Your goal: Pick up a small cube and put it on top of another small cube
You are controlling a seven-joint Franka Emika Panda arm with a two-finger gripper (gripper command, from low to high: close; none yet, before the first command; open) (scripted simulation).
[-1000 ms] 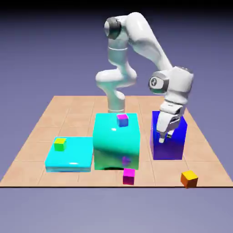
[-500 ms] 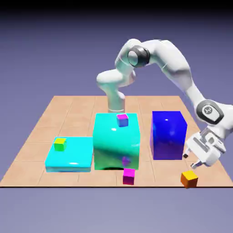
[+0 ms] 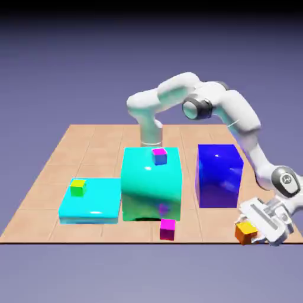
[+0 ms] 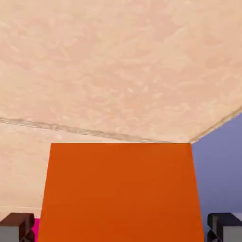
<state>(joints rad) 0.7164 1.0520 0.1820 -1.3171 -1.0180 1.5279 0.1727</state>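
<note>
While the gripper (image 3: 248, 231) tilts in from the exterior view's right, the small orange cube (image 3: 245, 234) sits between its fingers.
In the exterior view the cube is at the table's (image 3: 100, 235) near edge, well right of the magenta cube (image 3: 167, 229), turned with one upright edge toward the camera, its sides about equal, with no long axis; the hand hides part of it. In the hand view its orange face runs off the bottom, slivers show beside both fingertips (image 4: 17, 227), set apart about the cube's width; whether they press it, I cannot tell.
</note>
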